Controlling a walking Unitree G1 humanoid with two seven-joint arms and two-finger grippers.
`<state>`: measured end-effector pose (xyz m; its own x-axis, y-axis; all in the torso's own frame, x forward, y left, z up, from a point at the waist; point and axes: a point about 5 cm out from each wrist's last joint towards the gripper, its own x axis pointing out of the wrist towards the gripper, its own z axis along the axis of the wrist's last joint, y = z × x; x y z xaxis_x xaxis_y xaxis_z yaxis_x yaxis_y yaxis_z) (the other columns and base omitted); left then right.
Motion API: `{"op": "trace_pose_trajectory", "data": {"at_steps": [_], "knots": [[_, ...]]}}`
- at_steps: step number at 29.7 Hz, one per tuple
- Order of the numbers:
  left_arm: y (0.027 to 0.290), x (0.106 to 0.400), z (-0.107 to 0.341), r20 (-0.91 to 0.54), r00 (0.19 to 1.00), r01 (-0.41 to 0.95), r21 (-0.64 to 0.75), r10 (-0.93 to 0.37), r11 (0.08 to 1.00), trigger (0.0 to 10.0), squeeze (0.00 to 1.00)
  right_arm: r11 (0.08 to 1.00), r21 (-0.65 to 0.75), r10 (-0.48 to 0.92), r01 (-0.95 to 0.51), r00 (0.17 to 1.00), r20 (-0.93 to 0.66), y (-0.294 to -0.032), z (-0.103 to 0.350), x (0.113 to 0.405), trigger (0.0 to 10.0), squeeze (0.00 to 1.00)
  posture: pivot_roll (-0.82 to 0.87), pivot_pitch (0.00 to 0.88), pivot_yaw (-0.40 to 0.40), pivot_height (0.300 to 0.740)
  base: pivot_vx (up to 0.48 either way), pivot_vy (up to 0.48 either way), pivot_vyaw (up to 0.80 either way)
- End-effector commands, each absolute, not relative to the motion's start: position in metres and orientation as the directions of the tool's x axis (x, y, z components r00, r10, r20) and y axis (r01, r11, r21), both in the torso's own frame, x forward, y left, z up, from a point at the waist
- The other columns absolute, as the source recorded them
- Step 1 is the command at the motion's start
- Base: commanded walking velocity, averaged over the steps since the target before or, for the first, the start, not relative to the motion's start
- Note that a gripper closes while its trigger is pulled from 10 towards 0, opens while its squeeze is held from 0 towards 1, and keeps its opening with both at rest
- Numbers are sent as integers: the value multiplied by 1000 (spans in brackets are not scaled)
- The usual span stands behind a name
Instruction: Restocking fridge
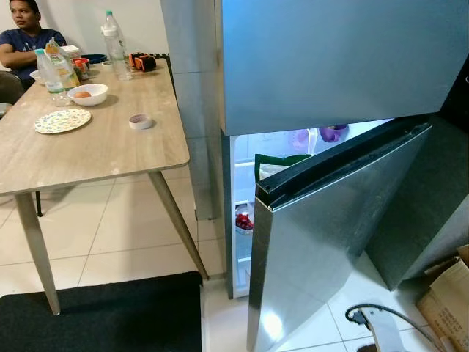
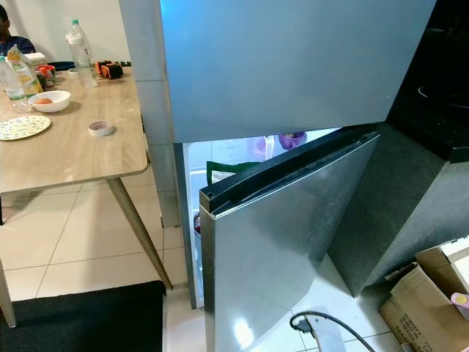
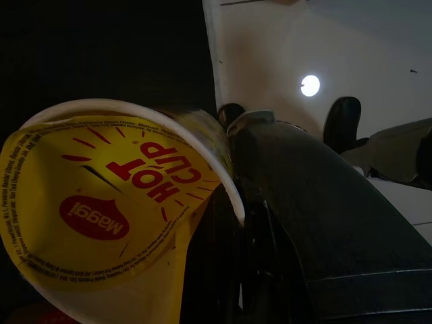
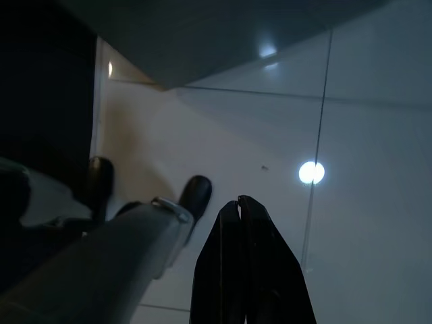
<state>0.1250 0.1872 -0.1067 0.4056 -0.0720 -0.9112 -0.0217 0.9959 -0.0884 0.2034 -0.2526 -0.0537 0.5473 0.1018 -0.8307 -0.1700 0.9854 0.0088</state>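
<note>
Left eye view looks down on a steel fridge point(image 1: 330, 66) whose lower door point(image 1: 330, 242) stands ajar, swung out toward the camera; through the gap beside that door a lit interior shows a green packet point(image 1: 277, 164), something red point(image 1: 244, 221) lower down, and a purple bowl point(image 1: 333, 133) high up near the fridge's upper door; to the left of the fridge a wooden table point(image 1: 88, 139) carries a patterned plate point(image 1: 62, 120), a white bowl point(image 1: 87, 94) with something orange in it, a roll of tape point(image 1: 140, 121) and clear bottles point(image 1: 116, 45) at its far end; a person point(image 1: 26, 37) sits behind that far end; a black mat point(image 1: 102, 312) lies on the tiled floor left of the fridge door, and a cardboard box point(image 2: 425, 301) sits on the floor to the fridge's right; the left wrist view shows the left gripper point(image 3: 233, 202) with its jaws closed around a yellow Maggi Hot Cup point(image 3: 101, 209), dim in shade; the right gripper point(image 4: 239, 202) hangs above pale floor tiles, jaws pressed together, holding nothing.
</note>
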Motion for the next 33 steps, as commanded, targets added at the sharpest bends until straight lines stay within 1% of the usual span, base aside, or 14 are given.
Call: {"op": "trace_pose_trajectory", "data": {"at_steps": [1,2,4,7,10,16,22,33], "knots": [[187,110,-112,-933,353,-10,-78,-69,997,10000,0,996,-10,37,-89,513,-858,-258,-65,183,10000,0,-96,0,3,740,0,0,0],[187,110,-112,-933,353,-12,-75,-66,997,10000,0,997,-28,11,-72,492,-870,-259,-70,175,10000,0,-95,0,-1,740,0,0,0],[187,110,-112,-934,352,-14,-73,-64,997,10000,0,997,-39,-2,-67,480,-877,-260,-72,171,10000,0,-95,0,-1,740,0,0,0],[187,109,-112,-935,350,-20,-68,-57,997,10000,0,992,-98,-55,-81,422,-905,-260,-81,152,10000,0,-92,0,1,740,0,0,0],[187,109,-112,-936,348,-15,-66,-57,998,10000,0,992,-108,-73,-64,406,-911,-259,-85,145,10000,0,-92,0,1,740,0,0,0],[188,110,-112,-937,348,-19,-52,-42,998,10000,0,991,-129,-103,-34,419,-902,-258,-84,148,10000,0,-94,0,0,740,0,0,0],[189,112,-111,-935,354,-30,-44,-31,999,10000,0,986,-155,-112,-64,437,-892,-253,-82,157,10000,0,-87,0,1,740,0,0,0],[194,112,-111,-937,349,-22,-18,-9,1000,10000,0,981,-166,-106,-100,439,-892,-249,-82,161,10000,0,-90,0,4,740,0,0,0]]}}
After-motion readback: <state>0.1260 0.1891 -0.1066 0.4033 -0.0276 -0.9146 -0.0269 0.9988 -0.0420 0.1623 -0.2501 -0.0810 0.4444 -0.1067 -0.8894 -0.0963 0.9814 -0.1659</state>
